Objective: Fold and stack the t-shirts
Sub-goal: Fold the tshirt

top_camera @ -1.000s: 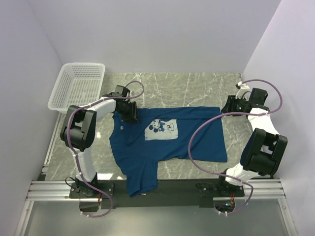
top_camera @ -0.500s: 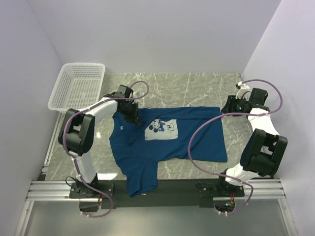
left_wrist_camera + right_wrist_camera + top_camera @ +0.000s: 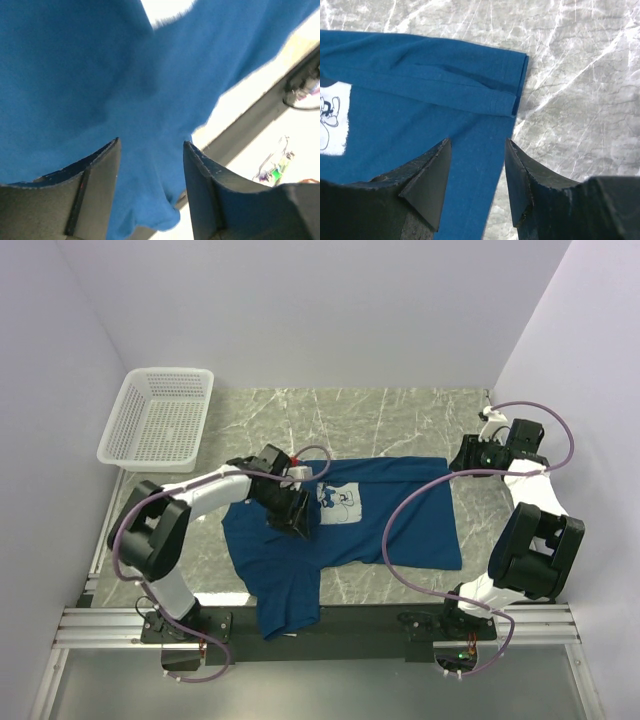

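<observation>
While the white basket (image 3: 168,373) sits upper left, apart from the t-shirt (image 3: 380,530) spread mid-frame, I see my left gripper (image 3: 298,523) parted over its chest, right gripper (image 3: 466,456) parted at its right edge.

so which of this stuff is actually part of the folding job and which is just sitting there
Part of the job: blue t-shirt, left gripper, right gripper.
Just lying about: white mesh basket.
</observation>
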`<state>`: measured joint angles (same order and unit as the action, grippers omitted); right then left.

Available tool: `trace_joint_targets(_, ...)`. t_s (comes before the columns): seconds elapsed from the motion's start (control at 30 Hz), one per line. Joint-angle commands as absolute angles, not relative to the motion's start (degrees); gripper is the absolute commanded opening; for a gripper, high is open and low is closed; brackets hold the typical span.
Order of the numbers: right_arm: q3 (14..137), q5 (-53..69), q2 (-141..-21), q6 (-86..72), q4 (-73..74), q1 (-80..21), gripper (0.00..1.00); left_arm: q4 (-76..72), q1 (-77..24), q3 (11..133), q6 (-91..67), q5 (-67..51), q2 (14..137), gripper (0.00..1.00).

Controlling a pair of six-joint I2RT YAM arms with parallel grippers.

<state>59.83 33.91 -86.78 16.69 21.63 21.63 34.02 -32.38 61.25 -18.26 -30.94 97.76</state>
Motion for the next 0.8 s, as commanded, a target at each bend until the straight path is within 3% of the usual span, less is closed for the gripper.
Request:
trace_joint_targets(0.0, 63.62, 35.07, -87.0, 19.16, 24.68, 21.18, 0.54, 31.56, -31.99, 61.08, -18.36, -36.11, 89.31, 0.59)
trace_joint_targets(0.1, 66.78, 35.34, -90.43, 22.05, 29.42, 19.78, 0.54, 28.84, -31.9, 61.35, -21.17, -31.67, 82.13, 0.6)
trace_joint_targets(0.17, 68.55, 34.81, -93.84, 23.63, 31.89, 18.81, 0.54, 26.9, -31.9, 60.04, -22.84, -19.21, 75.28, 0.62)
trace_joint_targets(0.27, 71.36, 32.62, -97.63, 23.91, 34.89, 16.97, 0.54, 25.06, -31.73, 56.53, -25.31, -4.2, 65.7, 0.71)
trace_joint_targets(0.37, 73.73, 29.28, -100.53, 22.59, 34.63, 16.17, 0.54, 22.51, -31.03, 51.53, -26.28, 3.3, 56.12, 0.8)
trace_joint_targets(0.53, 82.25, 26.28, -107.3, 19.69, 37.7, 15.82, 0.53, 20.57, -30.76, 45.18, -26.28, 8.35, 46.33, 0.87)
trace_joint_targets(0.77, 82.88, 21.54, -110.39, 16.09, 36.92, 14.85, 0.51, 22.06, -30.76, 42.28, -26.89, 8.97, 42.72, 0.87)
